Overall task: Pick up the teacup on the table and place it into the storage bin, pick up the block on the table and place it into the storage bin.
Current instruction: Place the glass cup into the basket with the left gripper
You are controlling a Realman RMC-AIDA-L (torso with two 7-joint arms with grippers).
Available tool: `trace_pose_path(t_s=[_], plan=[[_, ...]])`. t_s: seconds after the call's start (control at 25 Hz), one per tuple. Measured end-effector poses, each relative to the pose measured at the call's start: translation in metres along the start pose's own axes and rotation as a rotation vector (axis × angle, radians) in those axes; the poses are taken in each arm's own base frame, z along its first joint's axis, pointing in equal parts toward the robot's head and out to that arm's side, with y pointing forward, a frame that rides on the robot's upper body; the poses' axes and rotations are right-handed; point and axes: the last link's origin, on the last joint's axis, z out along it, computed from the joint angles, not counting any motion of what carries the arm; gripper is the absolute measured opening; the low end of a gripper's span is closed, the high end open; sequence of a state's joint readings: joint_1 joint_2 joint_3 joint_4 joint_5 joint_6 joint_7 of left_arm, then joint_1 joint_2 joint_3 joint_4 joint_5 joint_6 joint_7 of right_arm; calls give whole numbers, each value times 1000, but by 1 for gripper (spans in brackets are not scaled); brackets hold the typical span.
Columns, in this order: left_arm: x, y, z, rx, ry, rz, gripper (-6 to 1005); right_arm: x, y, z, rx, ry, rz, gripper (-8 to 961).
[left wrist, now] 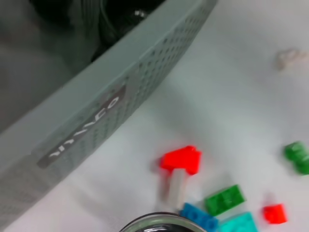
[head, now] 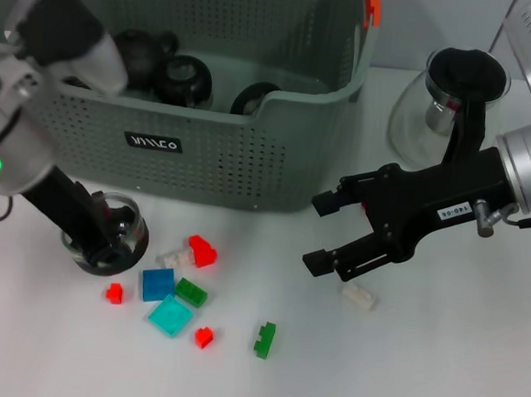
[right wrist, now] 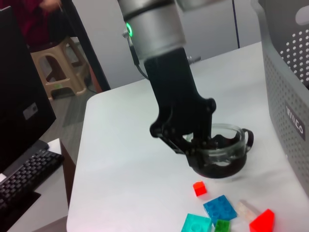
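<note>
Bright even light; soft shadow under grey-green perforated plastic basket point(head: 251, 151). Left wrist view blurred, especially near basket label. Red blocks beside basket oversaturated, glowing.

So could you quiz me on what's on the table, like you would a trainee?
1. True or false: the teacup is already in the bin.
2. What is the left pincer at? A. teacup B. pitcher C. bin
3. Fill in: the block nearest the open right pincer is ___ in colour.

Key: 1 false, it is held in the left pincer; 2 A; 3 white.
</note>
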State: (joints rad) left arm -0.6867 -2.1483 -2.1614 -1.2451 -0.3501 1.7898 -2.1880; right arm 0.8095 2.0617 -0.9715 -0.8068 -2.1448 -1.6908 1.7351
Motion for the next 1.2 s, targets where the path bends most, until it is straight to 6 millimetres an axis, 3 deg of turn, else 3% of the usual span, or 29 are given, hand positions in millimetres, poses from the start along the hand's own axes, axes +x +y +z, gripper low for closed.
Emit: trace_pose_path(t_s=[0.36, 0.68, 0.96, 1.2], plan=[[-5, 1, -58, -232, 285, -65, 52, -3, 2, -5, -15, -29, -16, 944], [10, -6, -102, -427, 549, -60, 54, -2, 4, -6, -31, -25, -17, 945], [49, -31, -120, -278, 634, -65, 56, -2, 4, -7, -34, -22, -18, 944], [83, -59, -105, -67, 581, -101, 57, -1, 5, -8, -36, -21, -15, 945]])
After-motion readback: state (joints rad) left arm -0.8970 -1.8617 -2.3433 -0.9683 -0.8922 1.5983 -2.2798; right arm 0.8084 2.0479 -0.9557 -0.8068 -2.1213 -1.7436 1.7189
